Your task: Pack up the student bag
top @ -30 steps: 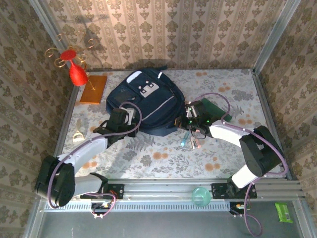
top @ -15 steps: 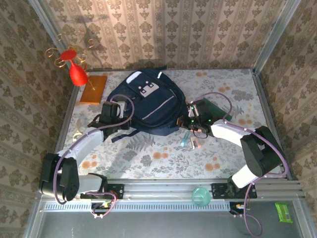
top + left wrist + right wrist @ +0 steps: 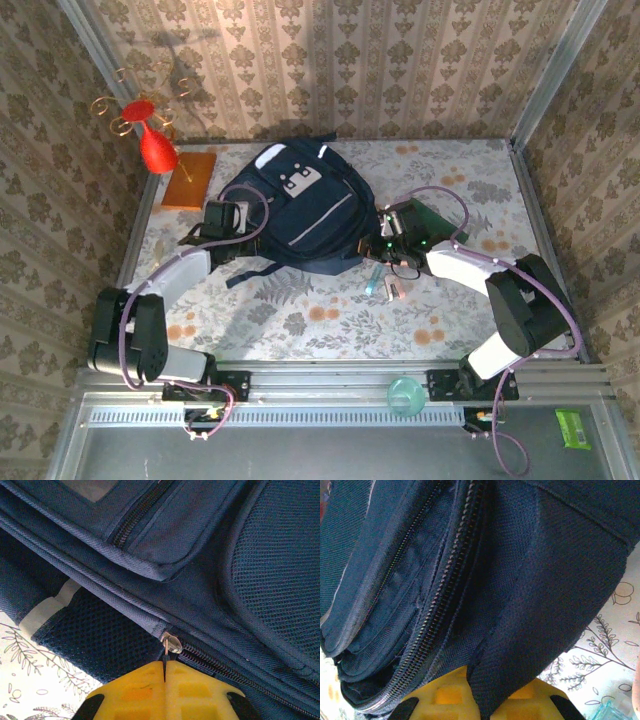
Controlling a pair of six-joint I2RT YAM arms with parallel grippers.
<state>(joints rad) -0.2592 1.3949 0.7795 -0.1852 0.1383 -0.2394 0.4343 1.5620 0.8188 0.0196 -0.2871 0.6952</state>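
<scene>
The student bag [image 3: 300,205], dark navy with a grey-white front patch, lies flat in the middle of the table. My left gripper [image 3: 226,216] is at the bag's left edge. In the left wrist view its yellow pads [image 3: 135,690] are pressed together on the thin tab of a zipper pull [image 3: 171,642], with zipper teeth [image 3: 220,667] running off to the right. My right gripper [image 3: 386,234] is at the bag's right edge. Its pads [image 3: 445,695] are shut on a fold of navy mesh fabric [image 3: 520,645], beside a long zipper [image 3: 440,605].
A red vase [image 3: 156,148] and an orange-brown board [image 3: 190,180] stand at the back left. A green item [image 3: 434,218] lies under the right arm, and small pens [image 3: 380,282] lie in front of the bag. A teal cup [image 3: 405,395] and a green packet [image 3: 573,427] sit by the rail.
My left gripper has moved back and to the left along the bag's left edge, shut the whole time. The right gripper has barely moved.
</scene>
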